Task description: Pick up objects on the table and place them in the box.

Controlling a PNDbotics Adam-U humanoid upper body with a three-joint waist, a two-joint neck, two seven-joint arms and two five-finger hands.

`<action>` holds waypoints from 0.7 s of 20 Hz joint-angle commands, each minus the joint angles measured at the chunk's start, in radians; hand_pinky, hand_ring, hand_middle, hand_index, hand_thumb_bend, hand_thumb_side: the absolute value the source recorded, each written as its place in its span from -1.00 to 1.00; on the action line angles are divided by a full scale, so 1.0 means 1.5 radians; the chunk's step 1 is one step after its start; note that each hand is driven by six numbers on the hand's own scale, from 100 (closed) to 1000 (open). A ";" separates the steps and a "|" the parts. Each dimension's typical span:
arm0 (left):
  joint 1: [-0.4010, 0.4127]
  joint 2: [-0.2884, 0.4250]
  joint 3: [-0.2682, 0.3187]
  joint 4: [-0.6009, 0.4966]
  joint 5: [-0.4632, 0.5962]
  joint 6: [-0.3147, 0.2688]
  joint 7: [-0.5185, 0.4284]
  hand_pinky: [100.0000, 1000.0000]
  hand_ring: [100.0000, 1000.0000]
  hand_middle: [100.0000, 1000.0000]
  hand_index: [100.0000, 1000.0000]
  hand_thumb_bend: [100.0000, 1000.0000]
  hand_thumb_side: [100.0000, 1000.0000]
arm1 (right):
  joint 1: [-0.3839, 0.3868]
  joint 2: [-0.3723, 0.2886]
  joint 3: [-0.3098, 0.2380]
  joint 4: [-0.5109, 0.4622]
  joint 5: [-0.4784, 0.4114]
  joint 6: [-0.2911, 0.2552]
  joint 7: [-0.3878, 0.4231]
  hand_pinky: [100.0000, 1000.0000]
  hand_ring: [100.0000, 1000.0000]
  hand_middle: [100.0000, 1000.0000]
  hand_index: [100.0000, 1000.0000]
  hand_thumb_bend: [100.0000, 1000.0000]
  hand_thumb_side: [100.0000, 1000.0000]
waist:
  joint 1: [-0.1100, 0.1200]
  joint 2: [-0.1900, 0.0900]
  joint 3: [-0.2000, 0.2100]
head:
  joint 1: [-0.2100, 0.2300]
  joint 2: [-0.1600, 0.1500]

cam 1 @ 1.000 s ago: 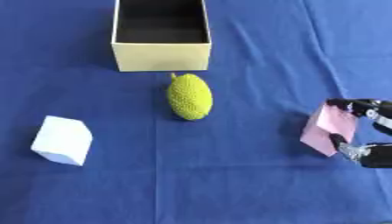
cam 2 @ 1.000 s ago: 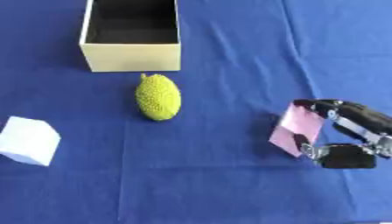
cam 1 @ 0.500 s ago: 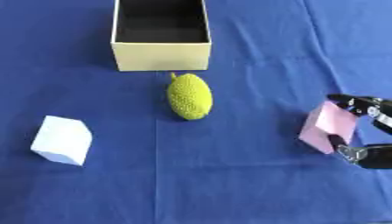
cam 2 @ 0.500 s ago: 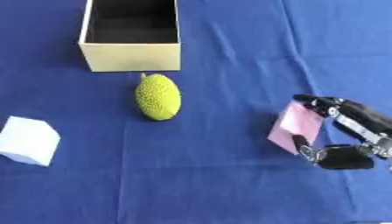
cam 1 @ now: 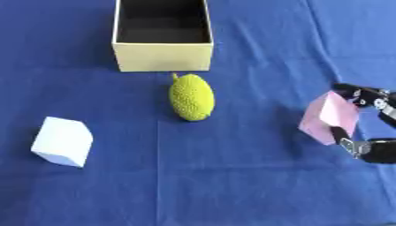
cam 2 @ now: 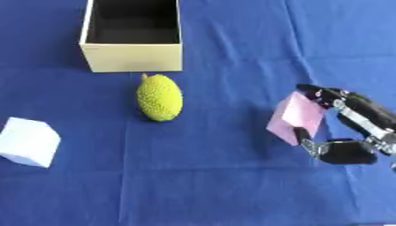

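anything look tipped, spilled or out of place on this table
Only the pink block stands out: it is held tilted just off the cloth, pinched by the right hand. The bumpy green fruit, pale white cube and open cream box rest normally on the blue cloth; nothing is spilled.

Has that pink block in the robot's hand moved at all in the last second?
Yes, a little. Against the bumpy yellow-green fruit, the pink block has moved up slightly, pinched by the right hand just above the blue cloth. A small but clear shift.
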 commanded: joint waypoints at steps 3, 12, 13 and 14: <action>-0.002 0.011 0.000 -0.013 0.003 -0.001 -0.003 0.68 0.38 0.19 0.52 -1.00 0.10 | -0.037 -0.049 -0.017 -0.002 -0.020 -0.024 0.025 0.51 -0.18 -0.70 0.99 -1.00 -0.83 | -0.002 -0.015 0.000 | -0.003 -0.004; -0.027 0.019 -0.009 -0.013 0.007 -0.012 -0.010 0.67 0.38 0.20 0.52 -1.00 0.09 | -0.213 -0.106 0.003 -0.002 -0.068 -0.036 0.108 0.51 -0.16 -0.68 0.94 -1.00 -0.91 | -0.005 -0.020 0.015 | -0.020 -0.010; -0.030 0.020 -0.010 -0.013 0.008 -0.014 -0.011 0.67 0.38 0.20 0.52 -1.00 0.09 | -0.235 -0.104 0.009 -0.002 -0.073 -0.032 0.118 0.51 -0.16 -0.68 0.91 -1.00 -0.91 | -0.005 -0.020 0.018 | -0.023 -0.011; -0.033 0.021 -0.011 -0.013 0.008 -0.015 -0.012 0.67 0.38 0.20 0.52 -1.00 0.09 | -0.255 -0.102 0.014 -0.002 -0.077 -0.028 0.129 0.51 -0.16 -0.67 0.87 -1.00 -0.91 | -0.006 -0.020 0.020 | -0.024 -0.011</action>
